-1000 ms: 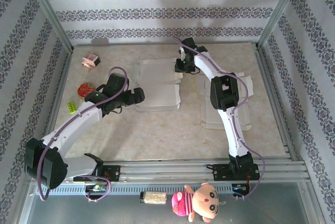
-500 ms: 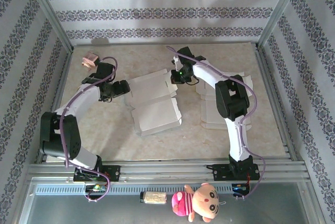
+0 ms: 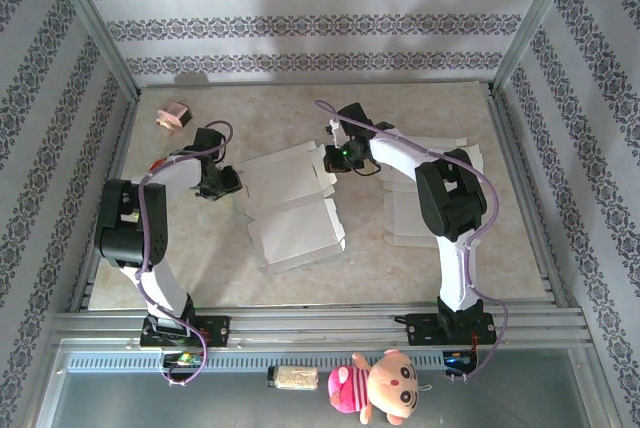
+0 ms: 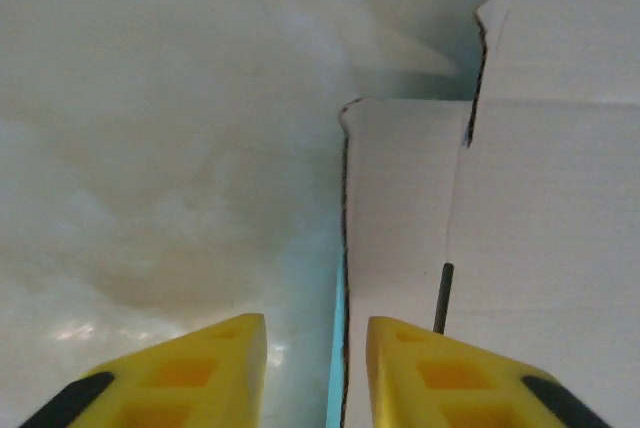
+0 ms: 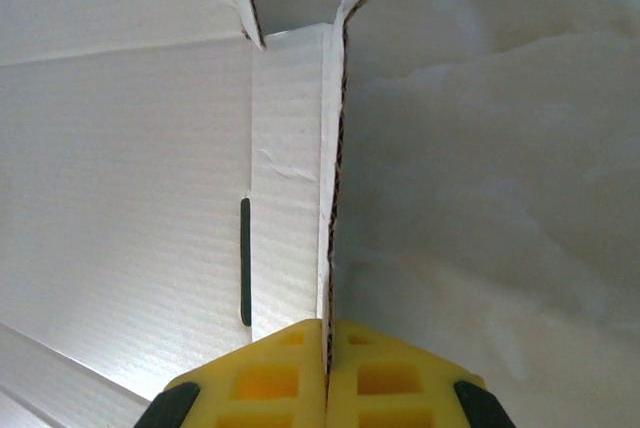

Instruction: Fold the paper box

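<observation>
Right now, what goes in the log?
left hand: open, at box edge | right hand: shut on box flap | fold: not done

A pale, marble-patterned table [image 3: 400, 268] carries everything; a white paper box [image 3: 290, 203], mostly unfolded, lies flat just left of its middle, with one narrow flap on the far right side standing upright; a stack of flat white blanks [image 3: 410, 213] lies to the right, near the box; a small pink block [image 3: 173, 115] sits in the far left corner; nearer, by the left edge, a red thing [image 3: 158, 162] lies mostly hidden.
</observation>
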You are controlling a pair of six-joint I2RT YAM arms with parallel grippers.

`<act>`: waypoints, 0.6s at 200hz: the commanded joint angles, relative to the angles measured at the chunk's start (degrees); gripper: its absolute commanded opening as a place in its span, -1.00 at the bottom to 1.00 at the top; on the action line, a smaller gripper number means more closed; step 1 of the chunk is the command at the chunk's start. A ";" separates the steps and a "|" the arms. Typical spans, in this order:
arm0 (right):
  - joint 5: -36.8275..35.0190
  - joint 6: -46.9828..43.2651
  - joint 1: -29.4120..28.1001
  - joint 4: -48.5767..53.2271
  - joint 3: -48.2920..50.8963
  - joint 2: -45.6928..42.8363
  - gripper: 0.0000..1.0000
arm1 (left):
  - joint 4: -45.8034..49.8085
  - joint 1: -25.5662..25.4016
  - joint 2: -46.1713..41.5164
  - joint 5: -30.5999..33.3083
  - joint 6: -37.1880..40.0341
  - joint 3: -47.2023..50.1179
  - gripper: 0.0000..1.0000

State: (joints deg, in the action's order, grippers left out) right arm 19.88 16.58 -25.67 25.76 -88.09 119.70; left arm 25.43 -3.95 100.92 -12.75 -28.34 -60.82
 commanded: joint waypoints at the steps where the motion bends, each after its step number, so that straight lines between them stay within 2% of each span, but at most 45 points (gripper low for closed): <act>1: 0.07 0.65 -0.61 -1.66 0.90 -2.43 -1.00 | -3.28 0.72 1.30 -2.76 0.58 0.44 -0.63; 19: 0.06 0.40 -0.56 -1.43 1.14 -3.28 -1.00 | -3.10 0.77 1.66 -2.45 1.20 -0.03 -1.00; 28: -0.42 -0.02 -0.53 -0.83 0.79 -4.33 -0.98 | -3.55 0.69 1.03 -2.68 1.78 -0.01 -1.00; 54: -3.49 -4.59 -0.43 1.57 -0.57 -10.38 -0.51 | -7.24 0.70 -3.77 -3.52 6.63 0.70 -1.00; 70: -5.01 -8.98 -0.43 0.32 -0.85 -15.06 -0.36 | -11.99 0.69 -7.89 -6.20 11.39 2.19 -1.00; 79: -5.43 -11.89 -0.39 -0.79 -0.94 -17.36 -0.21 | -16.34 0.54 -10.69 -7.90 14.23 4.09 -1.00; 90: -4.98 -17.03 -0.34 -3.00 -0.53 -20.10 -0.08 | -22.65 0.27 -14.20 -8.31 17.20 7.23 -1.00; 102: -2.78 -24.38 -0.33 -6.43 0.91 -22.18 -0.04 | -29.86 0.02 -17.50 -10.13 21.98 10.98 -1.00; 113: 2.25 -35.43 -0.34 -8.46 2.83 -23.74 0.05 | -35.22 -0.35 -19.62 -11.67 26.05 13.65 -1.00; 120: 2.92 -41.97 -0.75 -9.94 4.23 -24.57 0.12 | -37.67 -0.51 -20.51 -12.32 27.74 14.84 -1.00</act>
State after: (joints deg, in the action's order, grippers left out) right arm 17.61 -2.98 -25.74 21.54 -87.44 97.69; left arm 3.46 -3.79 83.64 -20.58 -12.03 -50.48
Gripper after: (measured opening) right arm 0.525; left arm 0.051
